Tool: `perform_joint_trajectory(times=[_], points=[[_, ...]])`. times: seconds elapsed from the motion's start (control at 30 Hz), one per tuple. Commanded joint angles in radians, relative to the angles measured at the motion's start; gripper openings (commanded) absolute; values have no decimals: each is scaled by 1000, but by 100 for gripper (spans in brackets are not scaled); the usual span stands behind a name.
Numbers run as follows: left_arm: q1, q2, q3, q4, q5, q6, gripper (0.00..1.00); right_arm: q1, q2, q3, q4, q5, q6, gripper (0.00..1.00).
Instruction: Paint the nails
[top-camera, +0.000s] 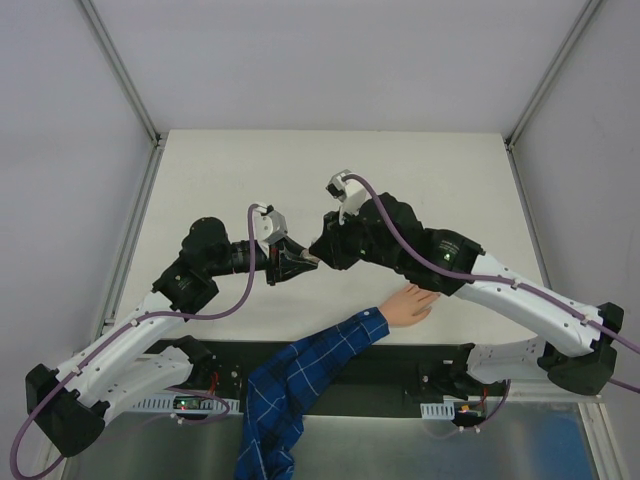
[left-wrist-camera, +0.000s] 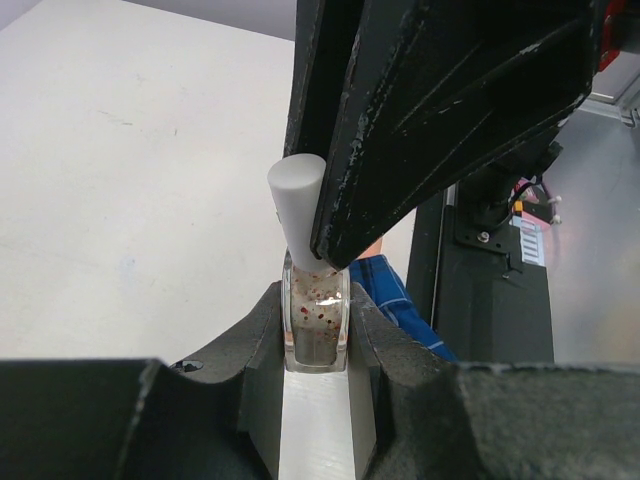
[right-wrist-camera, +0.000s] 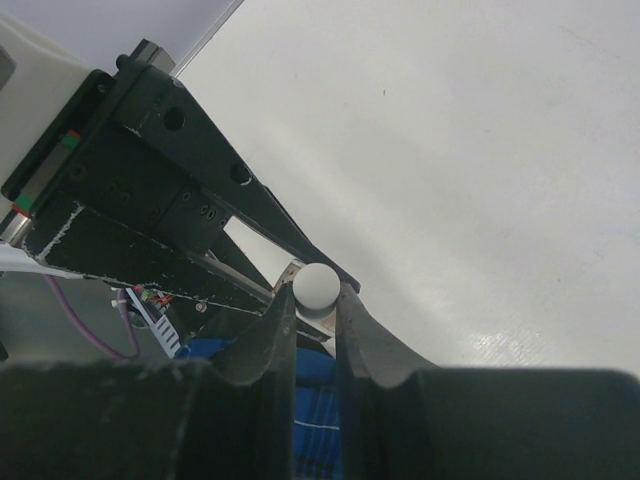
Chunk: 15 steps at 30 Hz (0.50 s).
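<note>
I can't make out the nails (top-camera: 432, 297) on the pale hand (top-camera: 408, 305) lying on the table (top-camera: 330, 180). Left gripper (left-wrist-camera: 316, 330) jaws pinch the glittery polish bottle (left-wrist-camera: 315, 322); right gripper (right-wrist-camera: 318, 300) jaws pinch its white cap (right-wrist-camera: 318, 285).

So you've got a plain off-white worktop (top-camera: 420, 180), squarish, with metal frame rails running off its far corners at about 11 and 1 o'clock. The only thing you'll find actually lying on it is the pale hand (top-camera: 408, 305), down at roughly 5 o'clock near the front edge, palm flat on the surface. Its blue plaid sleeve (top-camera: 300, 375) trails back off the near edge toward 7 o'clock, over the dark strip (top-camera: 400, 360) along the front. The fingertips are tucked under the right arm in the top view, so you can't make out the nails.
</note>
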Motion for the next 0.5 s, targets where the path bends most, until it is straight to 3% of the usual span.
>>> perform_joint_trajectory(times=[0.0, 0.47], points=[[-6, -1, 53, 20, 63, 21, 0, -21, -30, 8, 29, -20, -61, 1], [-6, 22, 66, 20, 185, 15, 0, -91, -119, -114, 159, -191, -119, 1]])
